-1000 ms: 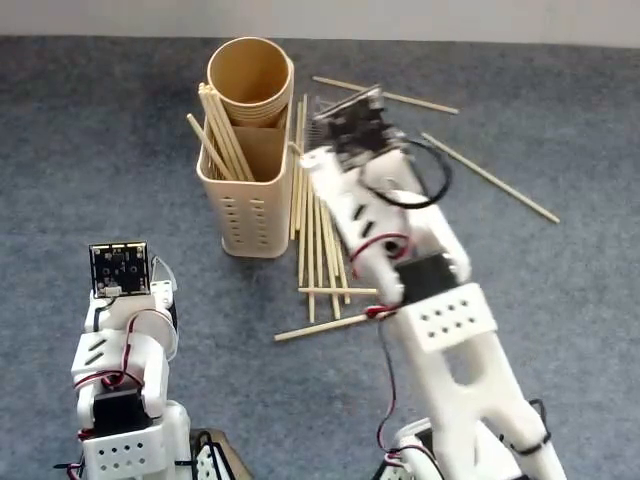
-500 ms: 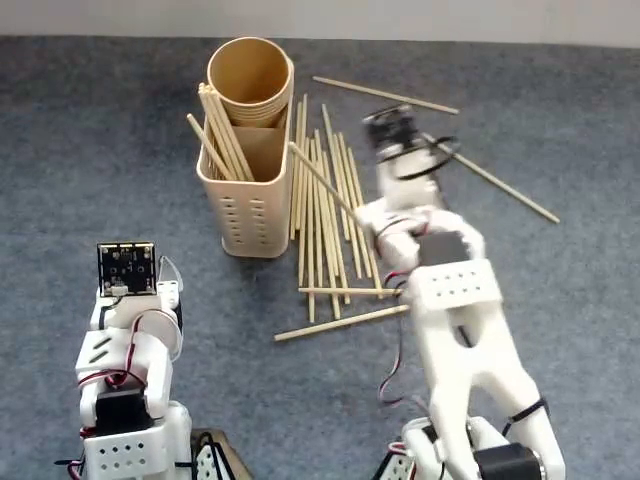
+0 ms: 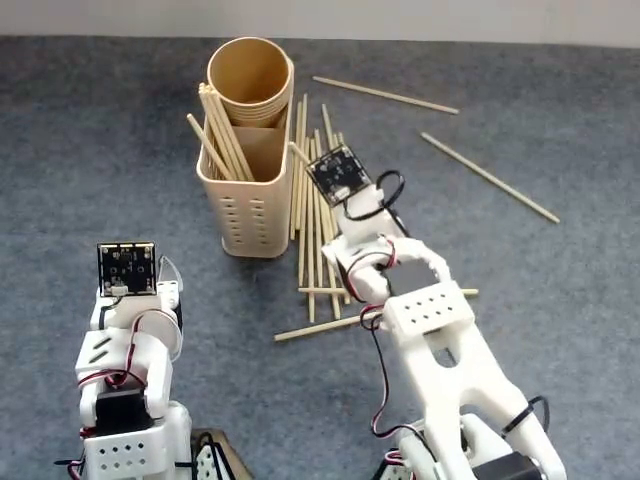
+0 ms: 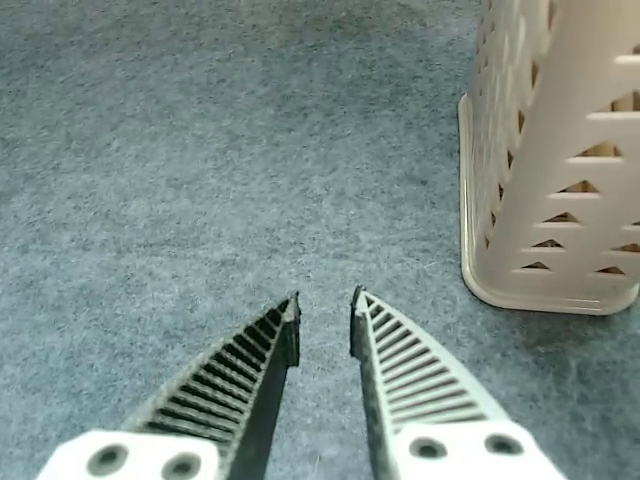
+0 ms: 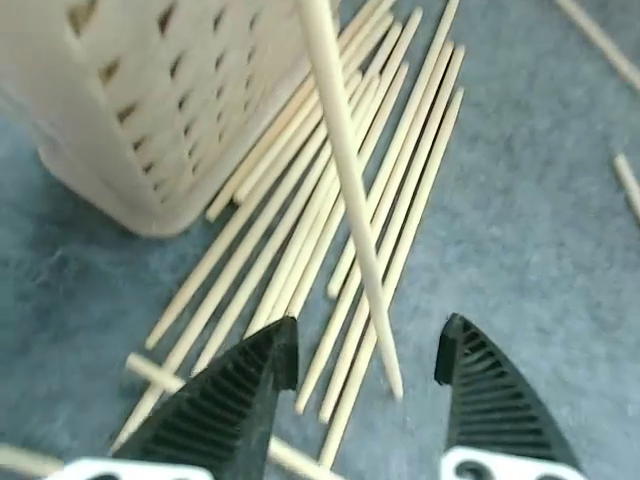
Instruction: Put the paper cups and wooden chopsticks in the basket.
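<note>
Right gripper [image 5: 370, 322]: I see jaws wide apart over loose chopsticks [image 5: 346, 170] beside basket [image 5: 130, 90]. Left gripper [image 4: 325, 296]: jaws narrowly apart, above carpet [image 4: 200, 150].

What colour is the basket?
Cream, with rows of small cut-out holes; the basket shows best in the left wrist view.

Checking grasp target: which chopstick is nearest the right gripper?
The chopstick slanting across the parallel bundle, its end inside the open right gripper.
</note>
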You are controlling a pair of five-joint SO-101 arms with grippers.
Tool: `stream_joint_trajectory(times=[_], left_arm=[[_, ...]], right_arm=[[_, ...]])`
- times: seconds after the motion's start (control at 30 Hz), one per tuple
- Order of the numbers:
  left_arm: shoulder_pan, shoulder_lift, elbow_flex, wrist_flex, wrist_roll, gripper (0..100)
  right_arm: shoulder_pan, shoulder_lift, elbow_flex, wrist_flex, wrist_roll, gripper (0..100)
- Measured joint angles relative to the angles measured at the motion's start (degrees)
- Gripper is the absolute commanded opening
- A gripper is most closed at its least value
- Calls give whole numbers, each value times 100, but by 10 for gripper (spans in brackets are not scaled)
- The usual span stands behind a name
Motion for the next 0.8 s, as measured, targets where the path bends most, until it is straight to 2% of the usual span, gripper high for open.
stream_joint_trajectory(times=[0.13,0.2,0.3,0.43,0.57,0.63,0.8], left_arm=[[0,0,0,0,0,112],[0,0,0,0,0,112],[0,0,0,0,0,112],[0,0,0,0,0,112],[0,0,0,0,0,113],[0,0,0,0,0,113],[0,0,0,0,0,114]], right_arm=[[0,0,440,-1099,0,118],[0,18,519,-1257,114,79],[0,343,519,-1275,615,86],[149,1204,360,-1231,791,87],[686,1855,-378,-545,782,35],[1037,1890,-835,-44,510,6],[1433,1925,-1855,1213,141,8]])
